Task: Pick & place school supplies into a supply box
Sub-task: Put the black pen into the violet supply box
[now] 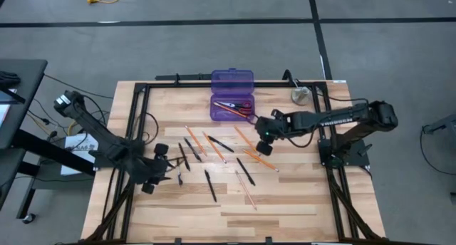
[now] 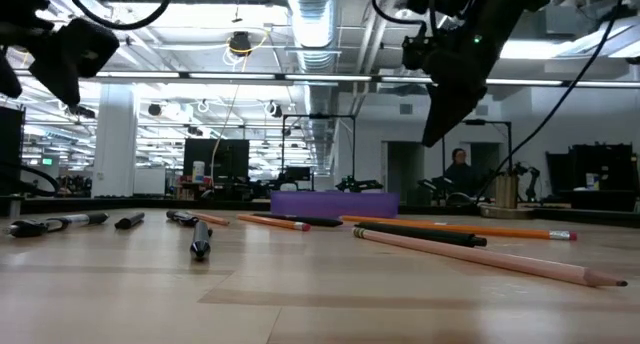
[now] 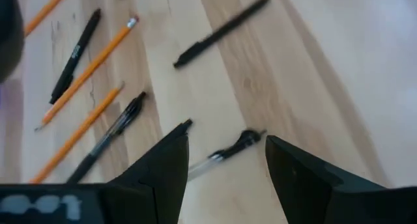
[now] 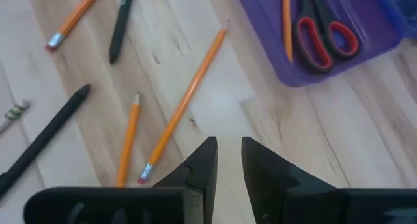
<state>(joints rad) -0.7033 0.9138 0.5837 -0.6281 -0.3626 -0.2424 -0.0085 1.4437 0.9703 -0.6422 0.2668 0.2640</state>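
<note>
— What do we have in the supply box [image 1: 231, 95]?

— It sits open at the table's [image 1: 285, 202] far edge, near the middle. Inside we see the red-handled scissors [image 4: 324, 34] and one orange pencil [image 4: 287, 22] beside them; anything more we cannot tell.

— And loose on the wood?

— From above we count about six black pens [image 1: 209, 185] and some six orange pencils [image 1: 245, 191], scattered across the middle of the table; the thin ones crowd together, so the count is rough. A round metal canister stands near the far right corner.

— Our grippers?

— The right gripper [image 1: 264, 143] hangs above the table just on the near side of the box, over the pencils. Its fingers stand a narrow slit apart with nothing between them. The left gripper [image 1: 158, 168] hovers toward the left edge, fingers about half open and empty, a clear-barrelled pen [image 3: 225, 150] lying on the table below the gap.
</note>
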